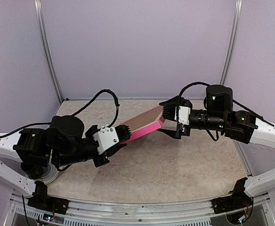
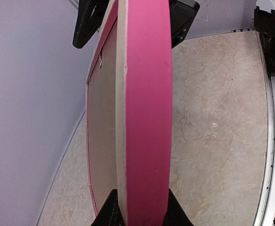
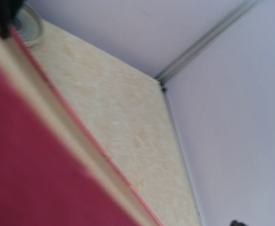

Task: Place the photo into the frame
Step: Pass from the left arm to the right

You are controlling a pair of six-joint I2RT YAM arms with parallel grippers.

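The frame (image 1: 144,125) hangs tilted in the air between both arms, its pink-red edge toward the camera and its brownish back facing up. My left gripper (image 1: 123,133) is shut on its near-left end. In the left wrist view the frame (image 2: 144,117) runs edge-on between my black fingers (image 2: 108,213). My right gripper (image 1: 165,117) is closing on the far-right end, and its fingers (image 2: 86,23) straddle the frame's top. In the right wrist view the frame (image 3: 24,155) fills the lower left, blurred, and my own fingers barely show. The photo is out of view.
The beige marbled tabletop (image 1: 175,165) lies below the frame. Lilac walls with metal posts (image 1: 48,52) close the back and sides. A metal rail (image 2: 274,141) runs along the near edge. The left arm's round base (image 3: 29,28) shows in the right wrist view.
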